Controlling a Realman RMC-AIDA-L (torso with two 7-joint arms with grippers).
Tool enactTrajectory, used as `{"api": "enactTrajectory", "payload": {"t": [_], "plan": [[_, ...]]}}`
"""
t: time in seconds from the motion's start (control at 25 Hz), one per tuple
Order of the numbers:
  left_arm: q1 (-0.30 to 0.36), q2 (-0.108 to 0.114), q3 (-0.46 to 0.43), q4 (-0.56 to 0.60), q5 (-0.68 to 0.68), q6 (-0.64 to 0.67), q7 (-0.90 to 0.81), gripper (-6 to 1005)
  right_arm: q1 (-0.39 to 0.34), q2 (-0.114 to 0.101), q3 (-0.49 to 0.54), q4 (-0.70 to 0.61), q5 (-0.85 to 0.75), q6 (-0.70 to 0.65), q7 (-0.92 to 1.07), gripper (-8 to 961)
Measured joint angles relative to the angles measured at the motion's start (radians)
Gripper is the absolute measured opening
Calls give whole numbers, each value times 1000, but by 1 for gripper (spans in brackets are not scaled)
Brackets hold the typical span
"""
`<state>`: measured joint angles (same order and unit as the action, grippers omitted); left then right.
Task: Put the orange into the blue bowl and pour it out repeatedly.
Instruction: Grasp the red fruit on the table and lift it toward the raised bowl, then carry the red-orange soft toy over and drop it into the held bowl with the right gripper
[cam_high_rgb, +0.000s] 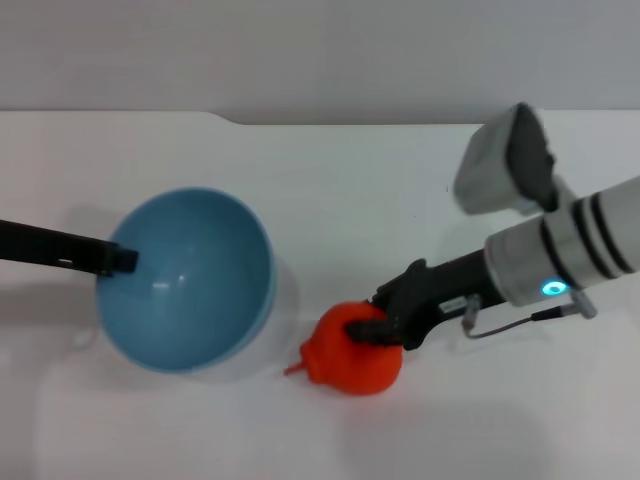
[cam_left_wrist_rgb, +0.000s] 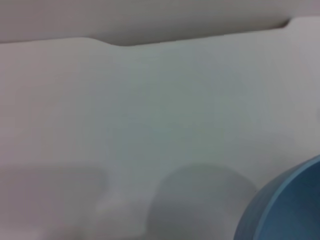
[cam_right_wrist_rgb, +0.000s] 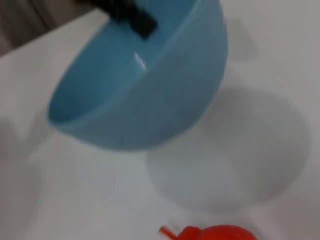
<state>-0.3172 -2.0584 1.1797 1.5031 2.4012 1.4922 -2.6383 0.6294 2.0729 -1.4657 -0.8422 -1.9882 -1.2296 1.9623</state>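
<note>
The blue bowl is lifted off the white table and tilted, its opening facing up and toward my head camera. My left gripper is shut on its left rim. The bowl holds nothing. It also shows in the left wrist view and in the right wrist view, where a black left finger clamps the rim. The red-orange orange is held above the table just right of the bowl, its small nub pointing at the bowl. My right gripper is closed around its upper right side. The orange's top shows in the right wrist view.
The white table runs back to a grey wall, with a step in its far edge. The bowl's shadow falls on the table beneath it. The right arm with its grey wrist unit reaches in from the right.
</note>
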Motion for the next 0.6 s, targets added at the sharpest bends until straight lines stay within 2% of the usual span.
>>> {"api": "enactTrajectory", "payload": {"t": [0.12,0.28,0.36,0.4,0.48,0.56,0.6], "plan": [[-17,0,66,-4,38,-17,-35,-2,-48,-4,70,-75,-3,-60,-3,329],[-44,0,109,-15,54,-21,-56,-2,-130,-8,198,-198,-9,-142,-5,174],[-85,-2,140,-48,58,-25,-66,-2,-193,-8,296,-303,-9,-206,-6,152],[-85,-2,140,-48,58,-25,-66,-2,-193,-8,296,-303,-9,-206,-6,140],[-156,-2,204,-126,78,-41,-105,-1,-234,-5,383,-404,0,-285,-7,118],[-215,-3,255,-186,96,-49,-134,-2,-243,-2,421,-450,21,-337,-7,104],[-215,-3,255,-186,96,-49,-134,-2,-243,-2,421,-450,21,-337,-7,97]]}}
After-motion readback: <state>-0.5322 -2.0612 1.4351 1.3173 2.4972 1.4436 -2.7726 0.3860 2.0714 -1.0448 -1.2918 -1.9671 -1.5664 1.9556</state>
